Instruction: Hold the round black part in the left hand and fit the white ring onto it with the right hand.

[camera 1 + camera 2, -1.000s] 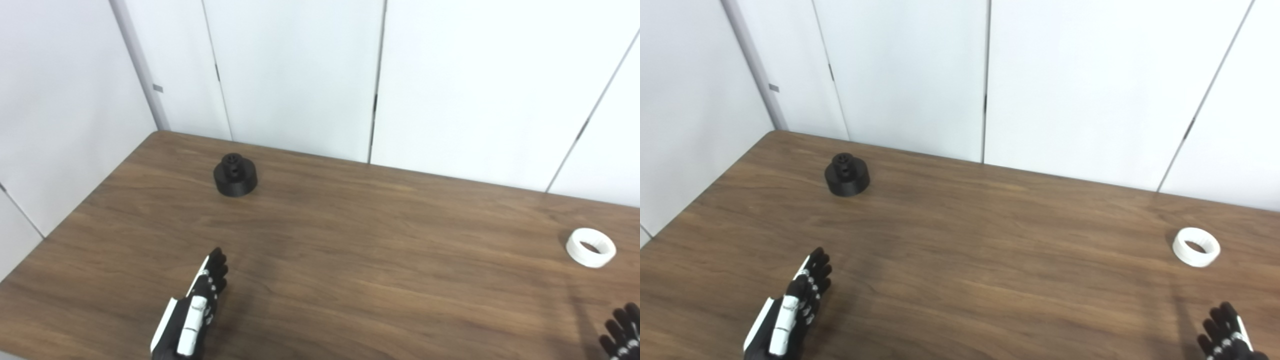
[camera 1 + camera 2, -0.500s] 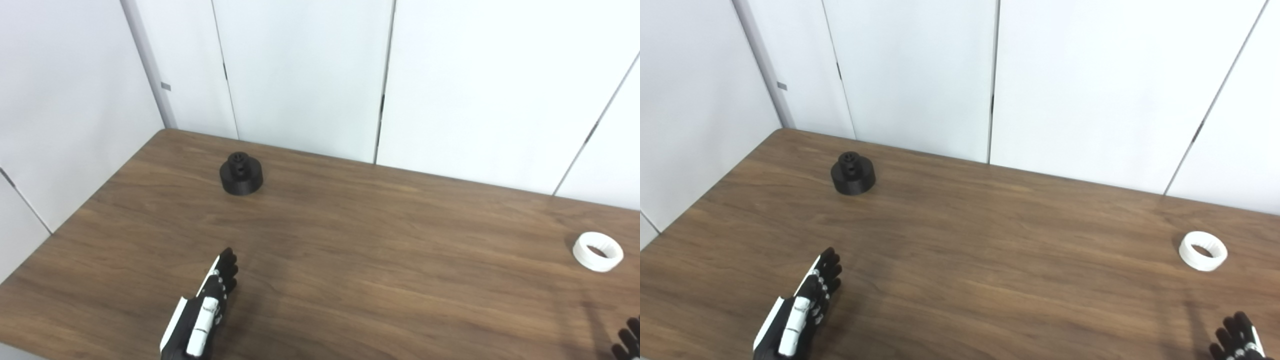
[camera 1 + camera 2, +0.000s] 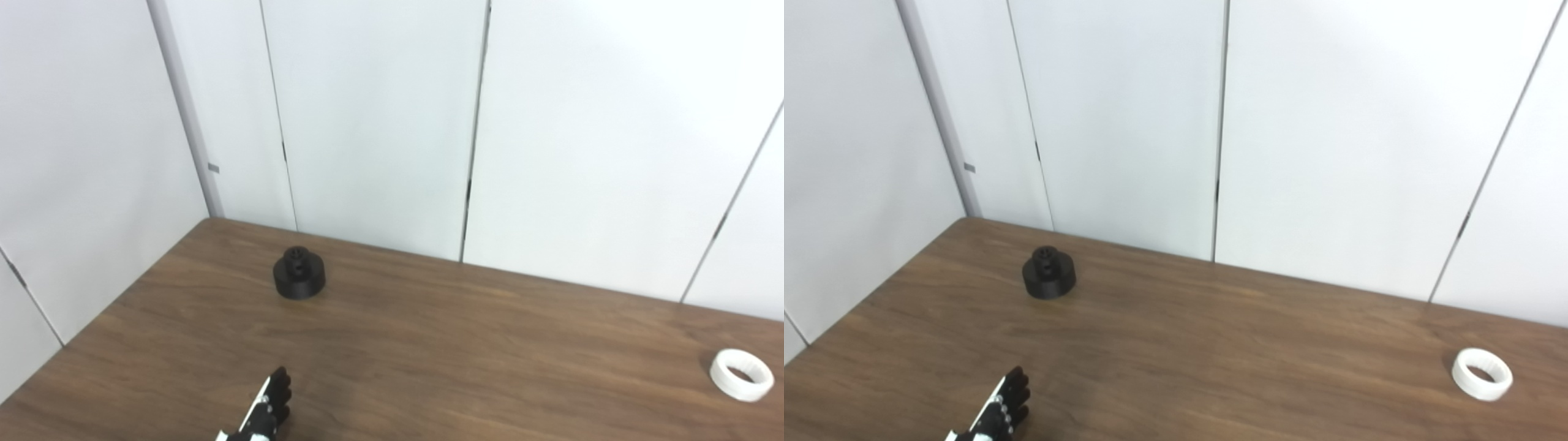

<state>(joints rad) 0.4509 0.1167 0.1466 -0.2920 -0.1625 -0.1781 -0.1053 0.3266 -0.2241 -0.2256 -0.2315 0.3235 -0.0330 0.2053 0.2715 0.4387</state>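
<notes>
The round black part (image 3: pixel 299 281) sits on the bench (image 3: pixel 429 361) toward its far left, untouched; the white ring (image 3: pixel 741 374) lies well apart at the right edge; my view has tilted up since a moment ago, so only the fingers (image 3: pixel 277 398) of my left hand (image 3: pixel 266 413) show, extended, holding nothing; my right hand has dropped from sight, its state unknowable; no grasp has begun.

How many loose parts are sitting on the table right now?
2. The black part stands near the table's far left corner; the white ring lies at the right edge. Neither is touched. Anything below the frame is unseen.
</notes>
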